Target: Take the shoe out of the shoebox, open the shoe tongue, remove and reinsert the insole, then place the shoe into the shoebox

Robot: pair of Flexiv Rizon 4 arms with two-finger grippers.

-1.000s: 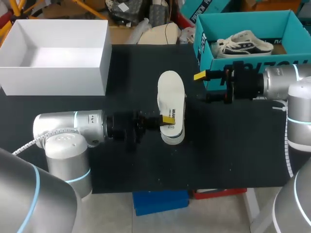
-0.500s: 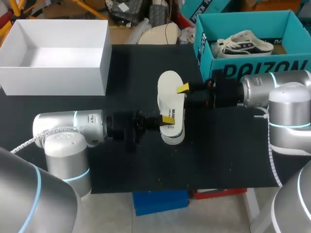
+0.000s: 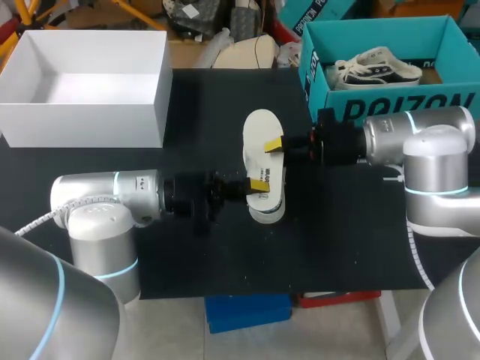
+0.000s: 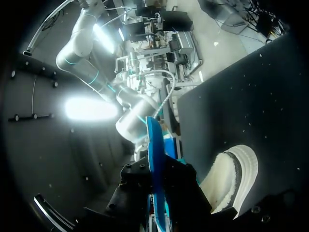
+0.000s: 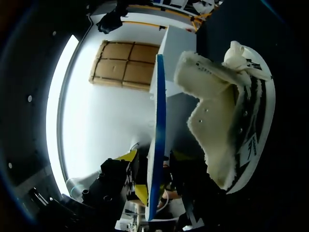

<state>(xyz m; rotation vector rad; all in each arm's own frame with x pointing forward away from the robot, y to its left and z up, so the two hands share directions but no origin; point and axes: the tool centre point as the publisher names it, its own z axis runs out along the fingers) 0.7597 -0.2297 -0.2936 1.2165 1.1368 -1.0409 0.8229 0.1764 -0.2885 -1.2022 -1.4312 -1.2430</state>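
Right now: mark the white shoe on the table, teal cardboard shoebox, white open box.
white shoe [image 3: 261, 127], head view, its far end.
teal cardboard shoebox [image 3: 334, 96], head view, front wall.
white open box [image 3: 82, 126], head view, front wall.

The shoe [image 3: 265, 166] lay at the middle of the table [image 3: 352, 240]. Well to its left stood an open box [image 3: 82, 124]. Behind it to the right was the shoebox [image 3: 427, 100], with a second shoe [image 3: 375, 66] inside. The left gripper [image 3: 257, 185] sat at the shoe's near left side, and the right gripper [image 3: 274, 144] was closing on the right edge of the insole held above the shoe.
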